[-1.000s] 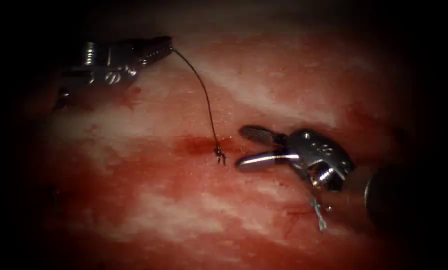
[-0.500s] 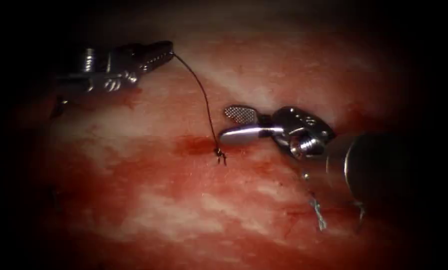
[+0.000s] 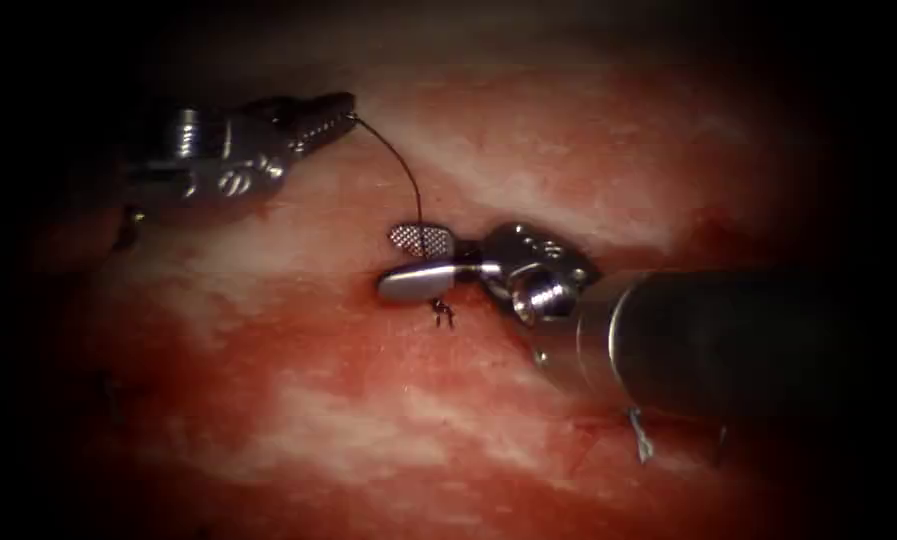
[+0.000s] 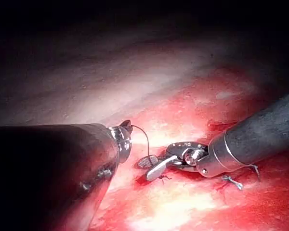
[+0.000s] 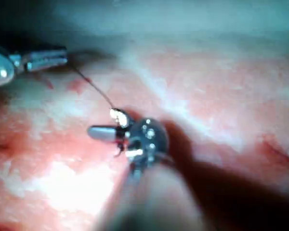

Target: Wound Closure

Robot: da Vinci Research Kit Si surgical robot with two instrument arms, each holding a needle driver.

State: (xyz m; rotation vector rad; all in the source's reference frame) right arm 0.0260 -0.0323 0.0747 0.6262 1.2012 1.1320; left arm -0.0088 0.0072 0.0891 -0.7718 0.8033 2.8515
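Note:
My left tool (image 3: 344, 108) sits at the upper left, shut on the end of a dark thread (image 3: 405, 168). The thread arcs down and right to a small knot (image 3: 439, 310) on the tissue (image 3: 298, 420), at the red line of the cut. My right tool (image 3: 392, 262) comes in from the right with its jaws open, one on each side of the thread just above the knot, holding nothing. The left wrist view has the thread (image 4: 147, 138), the right tool (image 4: 147, 169) and the knot (image 4: 163, 177). In the right wrist view the right tool (image 5: 104, 124) meets the thread (image 5: 94, 89).
A pale cut thread end (image 3: 640, 437) lies on the tissue at the lower right, also seen as cut thread ends (image 4: 232, 181). Red fluid stains the tissue around the knot. The right tool's thick dark shaft (image 3: 728, 340) crosses the right side.
My right tool has moved left and up with its jaws open until they straddle the thread above the knot. The left tool has stayed shut on the thread and shifted slightly.

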